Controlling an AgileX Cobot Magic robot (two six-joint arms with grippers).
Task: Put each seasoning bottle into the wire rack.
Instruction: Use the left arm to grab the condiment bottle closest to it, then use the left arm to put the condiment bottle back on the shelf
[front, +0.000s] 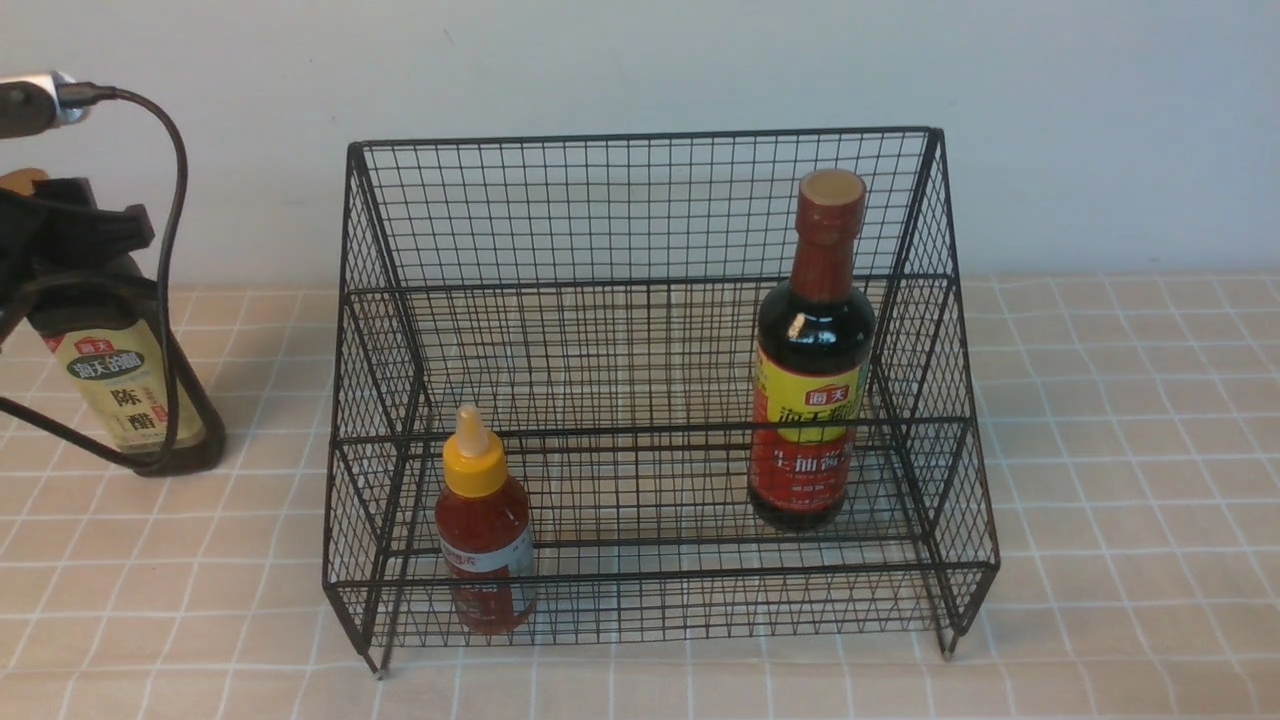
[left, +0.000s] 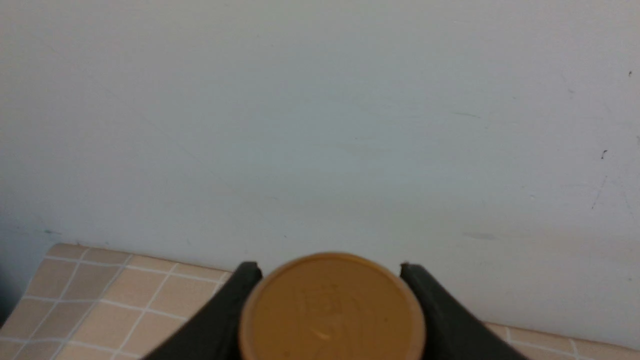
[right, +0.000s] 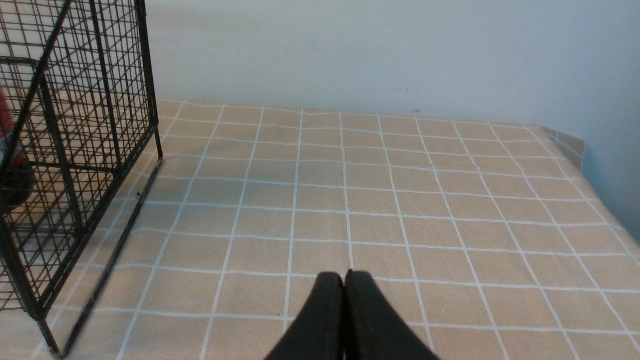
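Note:
The dark bottle with a beige label (front: 125, 395) stands upright on the checked cloth, left of the wire rack (front: 640, 200). My left gripper (front: 70, 235) sits over its top with the fingers closed in on the neck. In the left wrist view the gold cap (left: 330, 310) fills the space inside the left gripper (left: 330, 267), and a black finger (left: 225, 310) runs in under its rim. The red-necked bottle (front: 812, 370) stands inside the rack on the right. The small yellow-capped squeeze bottle (front: 483, 530) stands at the rack's front left. My right gripper (right: 344, 275) is shut and empty, over the cloth beside the rack (right: 75, 125).
A black cable (front: 170, 300) loops down from the left arm around the beige-label bottle. A pale wall (front: 640, 60) rises just behind the rack. Checked cloth (right: 400, 200) stretches to the right of the rack, as far as the table's edge (right: 575, 145).

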